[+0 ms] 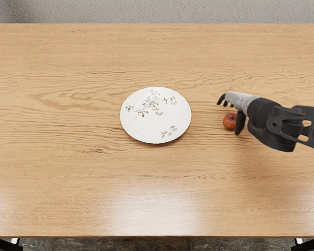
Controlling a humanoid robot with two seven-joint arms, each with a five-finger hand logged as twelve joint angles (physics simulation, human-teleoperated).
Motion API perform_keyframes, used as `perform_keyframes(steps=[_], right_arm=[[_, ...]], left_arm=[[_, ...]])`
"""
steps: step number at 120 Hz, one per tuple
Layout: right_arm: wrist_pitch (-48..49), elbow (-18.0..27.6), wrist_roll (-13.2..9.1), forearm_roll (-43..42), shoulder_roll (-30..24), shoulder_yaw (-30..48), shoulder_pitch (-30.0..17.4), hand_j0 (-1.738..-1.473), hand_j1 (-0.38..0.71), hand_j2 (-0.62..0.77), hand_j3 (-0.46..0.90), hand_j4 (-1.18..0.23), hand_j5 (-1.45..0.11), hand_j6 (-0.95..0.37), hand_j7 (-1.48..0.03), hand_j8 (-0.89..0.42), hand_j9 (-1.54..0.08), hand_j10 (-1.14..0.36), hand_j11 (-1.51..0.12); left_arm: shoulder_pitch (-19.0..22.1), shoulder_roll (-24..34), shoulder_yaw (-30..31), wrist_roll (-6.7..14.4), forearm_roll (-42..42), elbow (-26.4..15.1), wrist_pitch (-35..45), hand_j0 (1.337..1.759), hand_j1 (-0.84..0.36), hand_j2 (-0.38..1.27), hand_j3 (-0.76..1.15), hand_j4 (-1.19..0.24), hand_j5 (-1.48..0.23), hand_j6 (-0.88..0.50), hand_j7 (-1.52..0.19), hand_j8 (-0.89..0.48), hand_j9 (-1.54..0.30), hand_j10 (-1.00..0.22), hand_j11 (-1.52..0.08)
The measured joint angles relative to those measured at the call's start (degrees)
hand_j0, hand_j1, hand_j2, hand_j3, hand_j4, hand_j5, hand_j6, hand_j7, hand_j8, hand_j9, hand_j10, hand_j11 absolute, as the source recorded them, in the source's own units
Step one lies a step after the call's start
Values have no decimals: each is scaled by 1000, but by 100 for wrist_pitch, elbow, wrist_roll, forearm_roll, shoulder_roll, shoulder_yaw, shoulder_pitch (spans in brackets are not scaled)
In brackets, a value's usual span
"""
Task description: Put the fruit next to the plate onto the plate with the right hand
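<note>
Beside the right hand [240, 103], fingers [221, 99] spread and empty, the fruit [229, 121]: likely light, firm, smooth; grip across its middle.

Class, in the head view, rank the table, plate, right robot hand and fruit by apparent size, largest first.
1. table
2. plate
3. right robot hand, probably slightly nearer the camera, yet clearly smaller than the plate
4. fruit

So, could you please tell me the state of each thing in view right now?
plate: flat on the table, holding nothing.
fruit: on the table right of the plate, not grasped.
right hand: fingers open, beside the fruit.
</note>
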Motion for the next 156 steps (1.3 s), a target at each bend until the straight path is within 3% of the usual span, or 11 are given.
perform_keyframes(steps=[53,92,125,135,136,156], right_arm=[[-37,7,0,-48,133,-54,-75,-1658,151,-81,0,-420,-544,-421,-543,-421,-544,-420,-544],[-38,135,1,-42,-5,-43,-78,-1658,219,-104,0,-481,-620,-481,-621,-442,-622,-479,-622],[-30,92,-1,-46,-10,-46,-103,-1654,319,65,0,-545,-726,-553,-715,-389,-736,-440,-739],[-20,55,-2,-56,11,-44,-150,-1647,338,68,0,-540,-759,-561,-726,-351,-772,-419,-782],[-17,51,-3,-59,13,-43,-155,-1645,350,20,0,-539,-763,-562,-727,-345,-776,-412,-787],[-23,18,0,-56,17,-6,-201,-1648,361,165,0,-581,-781,-596,-764,-361,-791,-417,-821]], left_arm=[[0,0,0,1,0,0,-1,1658,349,0,0,0,0,0,0,0,0,0,0],[0,0,0,3,0,0,0,1658,349,0,0,0,0,0,0,0,0,0,0],[0,0,-1,2,1,0,0,1658,349,0,0,0,0,0,0,0,0,0,0],[0,0,-2,2,1,0,0,1658,349,0,0,0,0,0,0,0,0,0,0],[0,0,-2,3,1,0,0,1658,349,0,0,0,0,0,0,0,0,0,0],[0,0,-1,0,1,0,0,1658,349,0,0,0,0,0,0,0,0,0,0]])
